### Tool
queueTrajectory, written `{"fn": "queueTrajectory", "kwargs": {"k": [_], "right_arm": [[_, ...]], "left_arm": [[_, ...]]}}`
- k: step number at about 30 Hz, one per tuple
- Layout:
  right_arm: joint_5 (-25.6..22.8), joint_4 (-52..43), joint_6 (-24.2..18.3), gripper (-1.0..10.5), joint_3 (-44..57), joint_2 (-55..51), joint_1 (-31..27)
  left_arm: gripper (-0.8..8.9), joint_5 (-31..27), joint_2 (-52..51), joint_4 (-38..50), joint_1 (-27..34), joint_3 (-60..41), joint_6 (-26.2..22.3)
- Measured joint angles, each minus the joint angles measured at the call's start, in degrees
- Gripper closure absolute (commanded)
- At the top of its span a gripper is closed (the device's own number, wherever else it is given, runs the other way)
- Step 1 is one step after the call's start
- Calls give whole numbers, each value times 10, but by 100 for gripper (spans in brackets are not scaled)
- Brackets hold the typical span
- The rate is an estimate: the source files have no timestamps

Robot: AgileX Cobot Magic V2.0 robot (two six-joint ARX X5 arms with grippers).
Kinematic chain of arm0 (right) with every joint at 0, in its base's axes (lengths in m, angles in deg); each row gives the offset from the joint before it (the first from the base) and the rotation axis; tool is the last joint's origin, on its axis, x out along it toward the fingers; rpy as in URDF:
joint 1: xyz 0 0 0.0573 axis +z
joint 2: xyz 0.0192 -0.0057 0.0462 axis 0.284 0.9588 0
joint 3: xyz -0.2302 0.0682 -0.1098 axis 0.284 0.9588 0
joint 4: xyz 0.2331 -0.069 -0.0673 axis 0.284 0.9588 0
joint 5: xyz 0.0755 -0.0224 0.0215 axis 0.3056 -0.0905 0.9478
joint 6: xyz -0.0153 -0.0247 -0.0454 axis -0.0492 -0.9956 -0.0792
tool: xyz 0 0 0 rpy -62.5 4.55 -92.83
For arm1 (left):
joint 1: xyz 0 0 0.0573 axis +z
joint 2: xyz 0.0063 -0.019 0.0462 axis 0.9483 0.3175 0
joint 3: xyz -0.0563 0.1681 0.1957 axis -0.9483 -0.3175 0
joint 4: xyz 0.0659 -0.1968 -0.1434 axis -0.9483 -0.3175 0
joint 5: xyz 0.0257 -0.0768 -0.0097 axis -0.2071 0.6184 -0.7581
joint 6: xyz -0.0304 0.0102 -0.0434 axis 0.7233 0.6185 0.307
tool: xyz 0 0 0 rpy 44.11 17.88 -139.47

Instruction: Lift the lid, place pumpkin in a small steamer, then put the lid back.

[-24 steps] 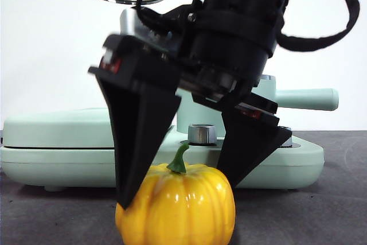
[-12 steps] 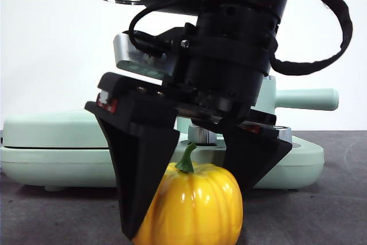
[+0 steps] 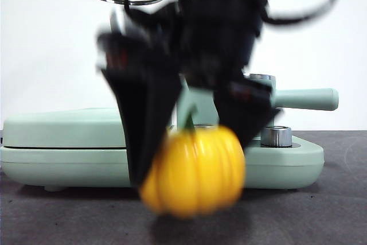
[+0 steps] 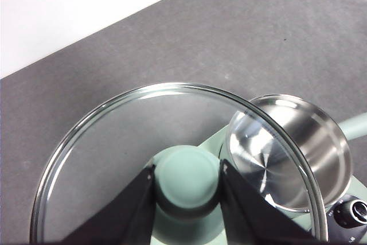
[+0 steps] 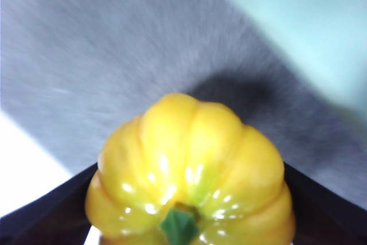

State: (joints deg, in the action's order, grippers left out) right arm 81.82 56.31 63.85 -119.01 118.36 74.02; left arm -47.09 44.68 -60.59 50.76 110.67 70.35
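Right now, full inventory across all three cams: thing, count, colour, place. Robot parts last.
pumpkin: 1, yellow-orange with green stem, off the table, held in the right claw in front of the appliance; blurred by motion.
lid: 1, clear glass with steel rim and mint-green knob, held up high, over and beside the small steamer.
small steamer: 1, steel inside, mint-green handle, uncovered, seated on the appliance.
appliance base: 1, mint-green, wide and flat, on the table.
table: 1, dark grey.
left claw: 1, black, shut on the lid's knob.
right claw: 1, black, shut on the pumpkin's sides.
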Motion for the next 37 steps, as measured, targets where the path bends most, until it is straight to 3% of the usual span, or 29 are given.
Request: {"fn": "queueTrajectory", "kwargs": {"k": [7, 17, 27, 37], "right_arm": [[0, 152, -30, 576, -175, 0, -56], [-3, 218, -87, 575, -353, 36, -183], [-3, 196, -126, 575, -412, 146, -265], [-3, 173, -146, 575, -413, 217, -281]], "left_arm": [[795, 0, 0, 2, 17, 0, 0], [795, 0, 0, 4, 21, -1, 0], [795, 0, 0, 14, 21, -14, 0], [795, 0, 0, 17, 21, -14, 0]]}}
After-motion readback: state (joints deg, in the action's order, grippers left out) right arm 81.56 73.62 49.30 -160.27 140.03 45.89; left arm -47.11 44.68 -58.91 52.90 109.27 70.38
